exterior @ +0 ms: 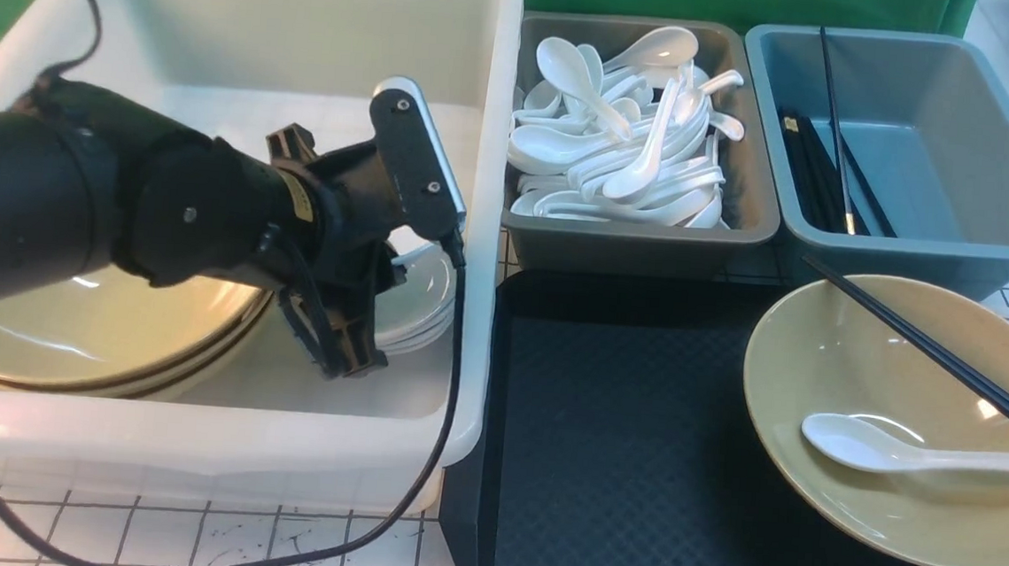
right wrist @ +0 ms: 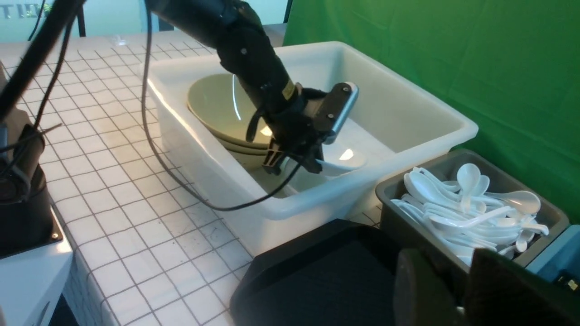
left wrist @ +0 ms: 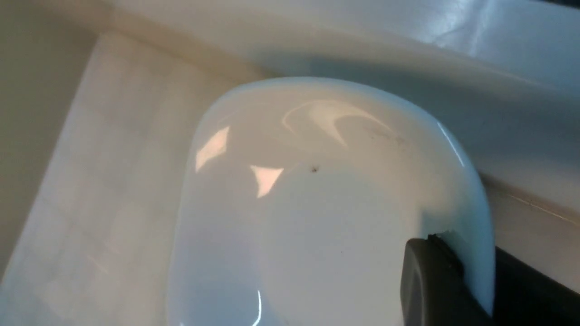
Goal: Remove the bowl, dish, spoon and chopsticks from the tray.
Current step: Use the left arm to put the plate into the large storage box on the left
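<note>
The left gripper (left wrist: 471, 283) is clamped on the rim of the dish (left wrist: 317, 217), low inside the white tub (exterior: 280, 449) near its right wall. It is over a stack of white dishes (exterior: 426, 322), and stacked tan bowls (exterior: 92, 338) crowd its left side. The right gripper (right wrist: 457, 290) hangs high above the table, jaws slightly apart with nothing seen between them. The bowl (exterior: 870, 388) sits at the tray's right edge holding the spoon (exterior: 892, 450), the chopsticks (exterior: 935, 353) across its rim, with a grey bin (exterior: 649, 249) of spoons and a blue bin (exterior: 915, 254) beyond.
</note>
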`<state>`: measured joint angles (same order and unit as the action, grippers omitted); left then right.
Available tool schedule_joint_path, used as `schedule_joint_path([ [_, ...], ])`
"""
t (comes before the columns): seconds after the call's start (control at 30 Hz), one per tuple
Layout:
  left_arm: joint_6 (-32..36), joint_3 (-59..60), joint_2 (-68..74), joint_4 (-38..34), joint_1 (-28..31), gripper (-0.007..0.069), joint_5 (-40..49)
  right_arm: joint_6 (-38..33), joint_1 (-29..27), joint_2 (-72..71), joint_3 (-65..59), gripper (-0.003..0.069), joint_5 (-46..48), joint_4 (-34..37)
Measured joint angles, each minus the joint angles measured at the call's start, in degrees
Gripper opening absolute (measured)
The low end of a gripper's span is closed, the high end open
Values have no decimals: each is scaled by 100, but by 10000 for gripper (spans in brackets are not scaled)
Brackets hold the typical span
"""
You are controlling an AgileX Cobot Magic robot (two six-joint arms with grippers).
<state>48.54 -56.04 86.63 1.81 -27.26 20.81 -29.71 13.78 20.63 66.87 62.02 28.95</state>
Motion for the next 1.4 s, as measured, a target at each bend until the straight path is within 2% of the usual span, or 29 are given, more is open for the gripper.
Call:
schedule_joint_path([
  [0.17, -8, 0, 119, -242, 0, 15, -117, 0, 0, 0, 0, 163, 5, 1],
  [0.33, -356, 0, 119, -1095, -34, 15, -294, 0, 0, 0, 0, 163, 5, 14],
  [0.43, -589, 0, 138, -1363, -34, 15, -417, 0, 0, 0, -6, 163, 5, 17],
  [0.67, -1029, 0, 293, -1458, -34, 15, -408, -6, 0, 2, -17, 165, 40, 17],
  [0.93, -1631, 0, 338, -944, 26, 15, -276, -7, 0, 2, -17, 171, -14, 17],
  [1.07, -2250, 0, 338, -181, 49, 15, -226, -3, 0, 14, -17, 172, -460, 49],
  [1.17, -2579, 0, 338, 197, 49, 15, -171, -26, 0, 132, -23, 172, -674, 240],
  [1.4, -3039, 0, 338, 577, 49, 15, -182, -421, 0, 1066, -29, 172, -852, 782],
])
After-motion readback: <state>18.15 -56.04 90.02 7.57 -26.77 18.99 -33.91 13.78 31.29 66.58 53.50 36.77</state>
